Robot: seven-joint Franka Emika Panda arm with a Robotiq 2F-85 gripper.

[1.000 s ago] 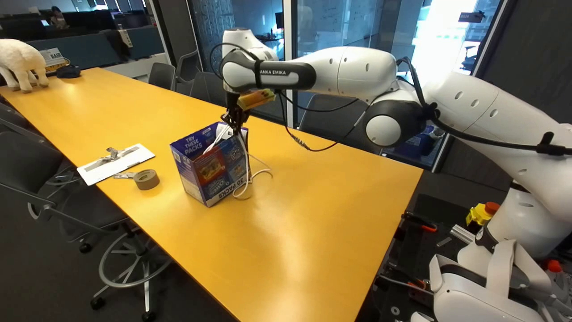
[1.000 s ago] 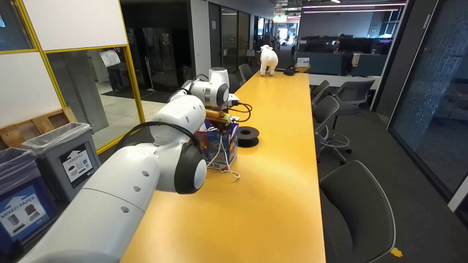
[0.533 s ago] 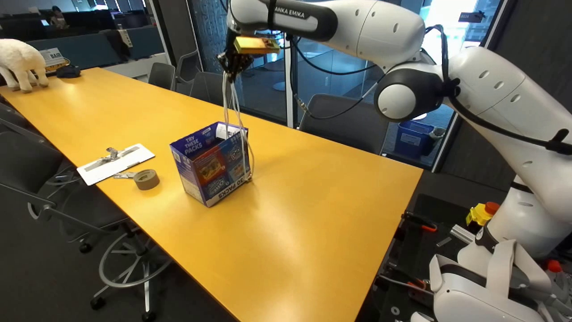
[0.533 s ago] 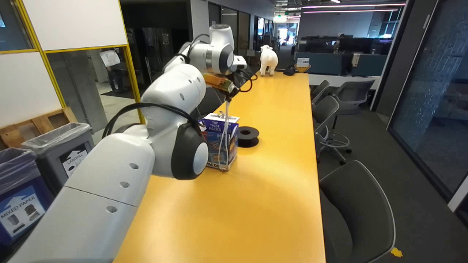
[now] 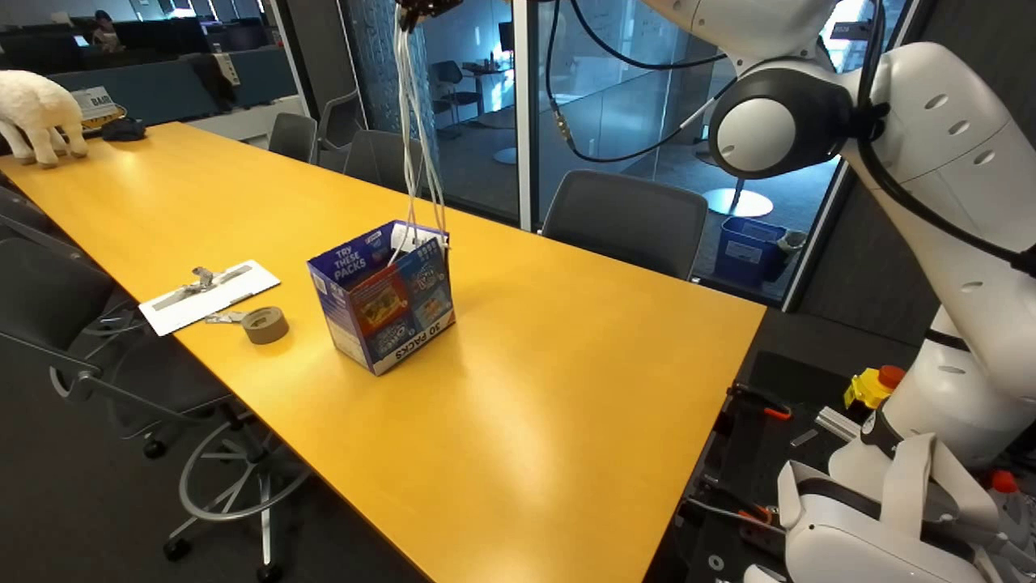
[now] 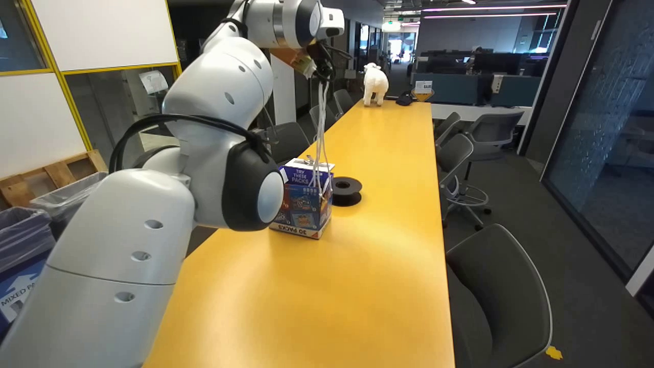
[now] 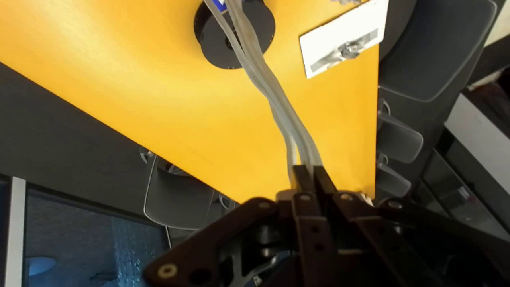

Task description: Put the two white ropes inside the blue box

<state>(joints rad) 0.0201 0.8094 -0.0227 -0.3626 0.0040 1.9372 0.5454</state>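
My gripper (image 7: 311,172) is shut on the white ropes (image 7: 275,93), high above the blue box. It shows at the top edge in an exterior view (image 5: 411,18) and also in an exterior view (image 6: 323,77). The ropes hang as several strands in both exterior views (image 5: 413,138) (image 6: 320,122). I cannot tell the two ropes apart. Some strands reach down into the open top of the blue box (image 5: 380,304); others hang outside by its corner, their ends off the table. The box stands upright in both exterior views (image 6: 301,207). Only a blue corner shows in the wrist view (image 7: 219,4).
A black spool (image 6: 347,192) stands close beyond the box. A tape roll (image 5: 265,325) and a flat white sheet (image 5: 174,314) with a crumpled piece on it lie near a long edge of the yellow table (image 5: 566,389). Chairs (image 5: 627,223) line the table.
My gripper has risen from the box's rim to high above it, pulling the ropes up. The rope loops that lay on the table beside the box now hang clear of it.
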